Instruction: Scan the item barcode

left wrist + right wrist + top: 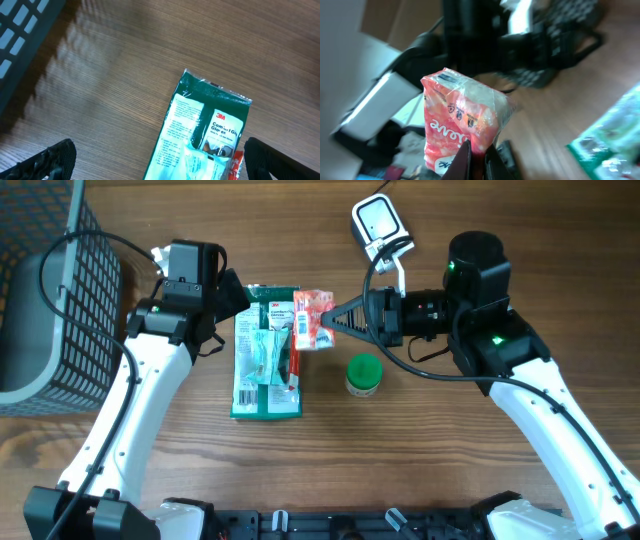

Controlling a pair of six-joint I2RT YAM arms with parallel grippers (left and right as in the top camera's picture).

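My right gripper (336,320) is shut on the edge of a red-orange plastic packet (313,318), holding it off the table. In the right wrist view the packet (457,122) stands upright above the pinched fingers (462,157), with small printed labels near its top. A white barcode scanner (378,223) lies at the back of the table, just beyond the right arm. My left gripper (236,292) hangs open over the far end of a green glove package (265,355). Nothing sits between its fingers (52,160) except that package (205,127) below.
A small jar with a green lid (363,375) stands in front of the right gripper. A dark mesh basket (50,290) fills the left edge of the table. A clear bag and a red item lie on the green package.
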